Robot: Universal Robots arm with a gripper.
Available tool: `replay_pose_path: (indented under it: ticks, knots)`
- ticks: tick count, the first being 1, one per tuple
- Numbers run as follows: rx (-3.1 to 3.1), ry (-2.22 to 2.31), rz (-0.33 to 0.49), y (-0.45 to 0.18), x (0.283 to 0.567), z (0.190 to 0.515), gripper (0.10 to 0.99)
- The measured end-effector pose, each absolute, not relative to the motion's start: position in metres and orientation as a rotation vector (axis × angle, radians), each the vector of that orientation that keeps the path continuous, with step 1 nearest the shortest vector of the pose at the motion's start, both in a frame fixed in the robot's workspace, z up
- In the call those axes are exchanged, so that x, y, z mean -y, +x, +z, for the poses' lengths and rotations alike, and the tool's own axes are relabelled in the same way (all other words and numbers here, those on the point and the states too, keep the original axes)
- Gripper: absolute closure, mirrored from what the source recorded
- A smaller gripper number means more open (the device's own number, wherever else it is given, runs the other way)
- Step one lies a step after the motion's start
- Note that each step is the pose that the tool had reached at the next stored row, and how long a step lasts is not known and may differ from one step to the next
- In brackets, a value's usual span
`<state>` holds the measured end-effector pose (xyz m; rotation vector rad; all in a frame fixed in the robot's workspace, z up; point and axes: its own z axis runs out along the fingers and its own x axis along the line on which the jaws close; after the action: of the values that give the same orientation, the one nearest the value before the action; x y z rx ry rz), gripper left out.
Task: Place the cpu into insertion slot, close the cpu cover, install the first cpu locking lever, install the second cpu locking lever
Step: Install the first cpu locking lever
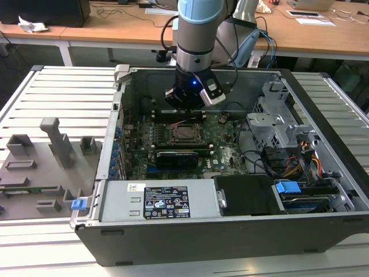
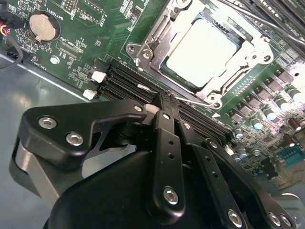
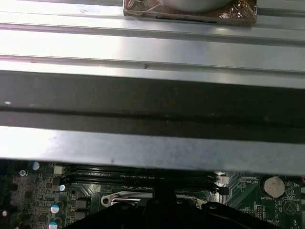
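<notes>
- Exterior view: an open computer case [image 1: 109,150] is shown lying on a slatted metal table [image 1: 57,98], with the arm reaching down into it over the motherboard [image 1: 225,156].
- The gripper [image 1: 185,111] is seen at the far edge of the CPU socket, near the middle of the board.
- In the second wrist view, the cpu [image 2: 202,50] is seen seated in its socket, its pale metal top exposed through the square opening of the cpu cover [image 2: 248,55], which lies closed over it.
- The gripper's fingers are seen drawn together, their tips meeting at a thin wire locking lever [image 2: 190,100] running along the socket's edge; whether the wire is actually pinched cannot be told.
- Handling, as judged: the lever is a light, stiff, springy steel wire, likely slippery, best taken at its free hooked end; the cpu and socket pins beneath are fragile, so no load should be placed on the cover.
</notes>
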<state>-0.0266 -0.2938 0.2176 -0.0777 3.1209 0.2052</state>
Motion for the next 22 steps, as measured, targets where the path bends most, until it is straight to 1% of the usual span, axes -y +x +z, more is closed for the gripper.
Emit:
replay_pose_path:
  ticks: [13, 22]
  knots:
    - [-3.121, -0.078, 0.203, -0.018, 0.293, 0.206, 0.98]
    - [-3.123, -0.078, 0.183, -0.017, 0.293, 0.204, 0.98]
